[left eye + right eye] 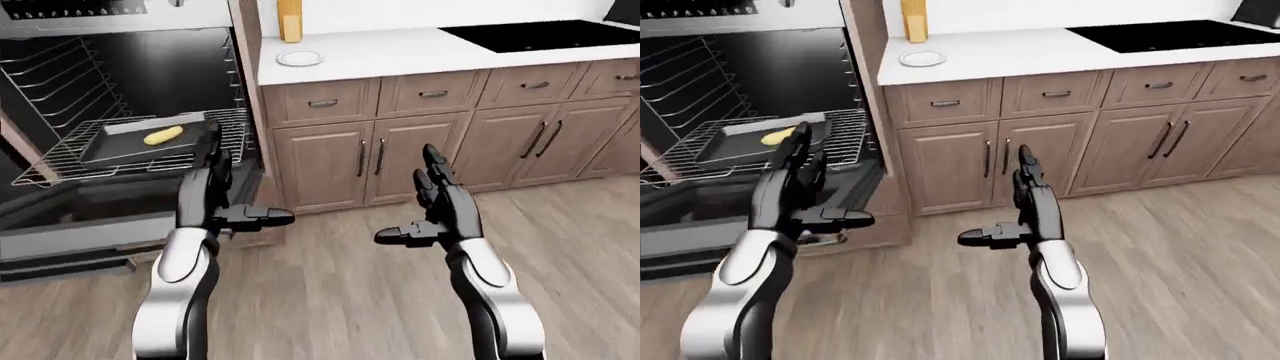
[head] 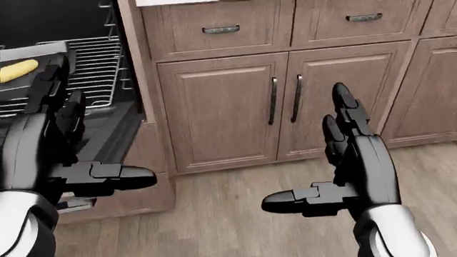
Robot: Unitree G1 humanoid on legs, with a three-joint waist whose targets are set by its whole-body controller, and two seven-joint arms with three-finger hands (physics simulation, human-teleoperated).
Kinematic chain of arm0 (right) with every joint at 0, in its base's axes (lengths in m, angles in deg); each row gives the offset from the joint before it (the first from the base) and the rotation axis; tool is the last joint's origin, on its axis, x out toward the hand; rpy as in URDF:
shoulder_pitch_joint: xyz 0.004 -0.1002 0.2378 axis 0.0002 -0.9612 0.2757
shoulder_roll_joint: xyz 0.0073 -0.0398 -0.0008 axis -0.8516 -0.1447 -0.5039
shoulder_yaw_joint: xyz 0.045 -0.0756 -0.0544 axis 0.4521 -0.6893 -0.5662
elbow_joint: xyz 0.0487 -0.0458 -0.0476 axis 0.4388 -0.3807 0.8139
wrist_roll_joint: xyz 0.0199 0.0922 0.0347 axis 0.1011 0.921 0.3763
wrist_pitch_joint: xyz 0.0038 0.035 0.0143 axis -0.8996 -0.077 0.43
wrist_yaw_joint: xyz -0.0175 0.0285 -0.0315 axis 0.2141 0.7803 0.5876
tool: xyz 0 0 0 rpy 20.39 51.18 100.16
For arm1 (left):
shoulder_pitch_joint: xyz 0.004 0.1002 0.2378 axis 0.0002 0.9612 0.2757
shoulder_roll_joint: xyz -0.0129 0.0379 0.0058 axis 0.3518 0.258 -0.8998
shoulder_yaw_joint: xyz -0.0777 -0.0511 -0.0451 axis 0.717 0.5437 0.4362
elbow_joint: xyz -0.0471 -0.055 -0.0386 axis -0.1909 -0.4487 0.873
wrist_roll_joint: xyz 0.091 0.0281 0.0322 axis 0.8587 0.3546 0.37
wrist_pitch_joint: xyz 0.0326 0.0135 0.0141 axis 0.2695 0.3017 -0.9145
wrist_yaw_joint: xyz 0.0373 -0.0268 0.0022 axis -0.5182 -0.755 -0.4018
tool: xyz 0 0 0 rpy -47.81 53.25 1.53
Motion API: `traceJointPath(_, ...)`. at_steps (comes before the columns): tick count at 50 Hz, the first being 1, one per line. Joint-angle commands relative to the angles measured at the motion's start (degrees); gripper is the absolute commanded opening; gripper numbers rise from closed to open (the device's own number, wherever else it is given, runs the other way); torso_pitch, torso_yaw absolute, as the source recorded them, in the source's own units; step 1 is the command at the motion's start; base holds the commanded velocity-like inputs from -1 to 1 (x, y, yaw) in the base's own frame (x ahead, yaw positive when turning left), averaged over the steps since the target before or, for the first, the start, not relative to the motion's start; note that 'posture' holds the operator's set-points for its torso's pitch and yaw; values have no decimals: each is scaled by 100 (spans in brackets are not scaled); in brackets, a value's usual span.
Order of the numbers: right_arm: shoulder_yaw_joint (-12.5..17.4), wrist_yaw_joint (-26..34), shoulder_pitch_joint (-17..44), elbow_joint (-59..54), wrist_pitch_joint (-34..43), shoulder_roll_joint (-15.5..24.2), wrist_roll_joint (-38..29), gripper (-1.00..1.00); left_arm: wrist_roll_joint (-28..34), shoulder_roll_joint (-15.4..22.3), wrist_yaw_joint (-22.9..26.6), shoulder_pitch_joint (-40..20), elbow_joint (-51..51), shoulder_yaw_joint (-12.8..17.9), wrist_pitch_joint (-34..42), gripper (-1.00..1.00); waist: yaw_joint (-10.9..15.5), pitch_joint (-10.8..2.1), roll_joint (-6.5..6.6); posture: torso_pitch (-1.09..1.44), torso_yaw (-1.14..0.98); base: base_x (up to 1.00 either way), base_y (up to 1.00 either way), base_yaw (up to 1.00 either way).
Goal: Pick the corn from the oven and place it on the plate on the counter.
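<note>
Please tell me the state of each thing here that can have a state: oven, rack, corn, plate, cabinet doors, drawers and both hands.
oven door: open, folded down.
oven rack: pulled out, carrying a tray.
tray: on the rack, holding the corn.
corn: lying in the tray, not held.
plate: on the counter, empty.
cabinet doors: closed.
drawers: closed.
left hand: open, holding nothing.
right hand: open, holding nothing.

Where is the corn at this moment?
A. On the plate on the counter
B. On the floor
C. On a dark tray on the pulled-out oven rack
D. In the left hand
C: the corn lies on the tray on the oven rack, with neither open hand touching it.
</note>
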Motion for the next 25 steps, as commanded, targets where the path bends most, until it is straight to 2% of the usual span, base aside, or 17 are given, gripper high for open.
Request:
traceJointPath(1,26,3,189,319,-268,46,20,100,-29,29,-19,-177,289,25,-190,100,25,-67,80,0,0,59,-72,0)
traceJointPath(3,33,29,128,306,-314,38,46,100,-41,27,-40,-176,331,18,-150,100,113,-45,-13,0,0,60,-72,0)
traceJointPath(5,43,25,140,324,-279,44,55,100,-31,26,-35,-184,265,1,-210,100,129,-44,-195,0,0,61,-73,0)
traceJointPath(6,41,28,152,314,-280,48,55,100,-28,27,-38,-192,276,-9,-200,100,108,-79,-335,0,0,60,-57,0)
traceJointPath(7,33,25,152,367,-233,49,59,100,-28,23,-39,-193,266,-13,-206,100,14,-184,-718,0,0,61,-55,0)
traceJointPath(8,25,31,154,383,-221,50,59,100,-22,18,-42,-187,272,-25,-205,100,-17,-211,-903,0,0,60,-52,0)
traceJointPath(9,18,38,152,373,-236,47,57,100,-15,14,-43,-172,280,-32,-206,100,-45,47,-753,0,0,59,-45,0)
traceJointPath(10,13,53,159,326,-289,51,47,100,-15,15,-40,-167,301,-31,-188,100,-68,94,-737,0,0,60,-22,0)
traceJointPath(11,-15,93,127,343,-357,49,40,100,-11,12,-32,-149,277,-27,-227,100,-79,11,-768,0,0,70,0,0)
traceJointPath(12,-47,116,95,395,-364,42,21,100,-7,9,-26,-140,257,-27,-255,100,-49,42,-822,0,0,83,0,0)
traceJointPath(15,-43,158,80,396,-397,17,22,100,-8,11,-19,-142,218,-10,-287,100,22,133,-745,0,0,90,7,0)
traceJointPath(19,-43,178,63,574,-305,-2,71,100,-25,15,-28,-140,278,-1,-242,100,60,95,-692,0,0,91,9,0)
traceJointPath(21,5,217,71,699,-210,-20,224,100,-34,20,-37,-142,328,8,-198,100,139,83,-784,0,0,63,65,0)
traceJointPath(22,-9,259,51,790,-152,-23,313,100,-39,18,-32,-137,299,12,-234,100,152,23,-805,0,0,30,100,0)
traceJointPath(23,-48,279,21,775,-214,-15,302,100,-40,16,-32,-135,264,13,-269,100,288,91,-715,0,0,21,0,100)
traceJointPath(25,-105,310,1,830,-193,-6,291,100,-45,14,-31,-121,233,10,-310,100,402,90,-321,0,0,19,0,100)
